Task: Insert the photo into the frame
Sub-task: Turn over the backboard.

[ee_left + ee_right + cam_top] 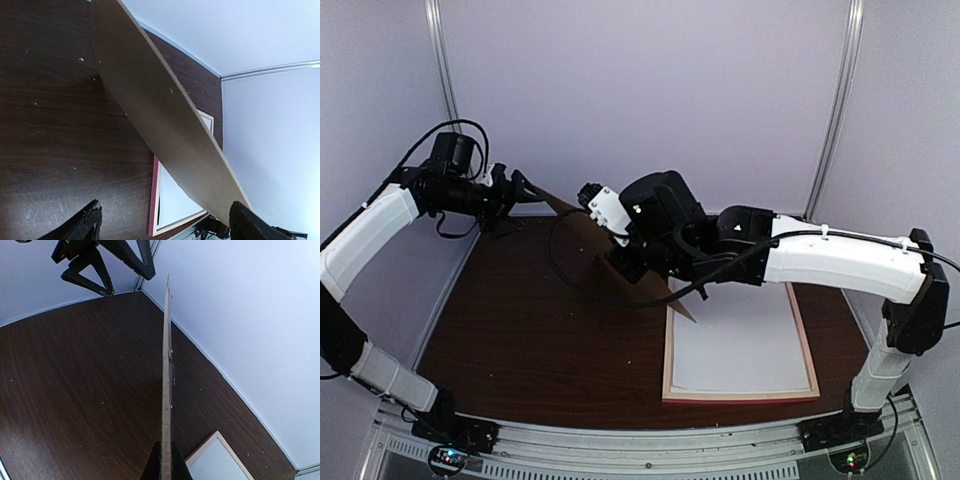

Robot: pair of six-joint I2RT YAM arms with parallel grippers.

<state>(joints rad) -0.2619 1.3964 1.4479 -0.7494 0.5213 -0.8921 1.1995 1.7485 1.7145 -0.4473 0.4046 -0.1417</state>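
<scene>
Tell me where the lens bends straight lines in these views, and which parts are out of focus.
Left wrist view: strong bend, the brown board looks bowed; the open left jaws at the bottom are dark and blurred. Right wrist view: the table edge curves; the board is soft near the right jaws shut on it. Top view: even light, the poles lean.
</scene>
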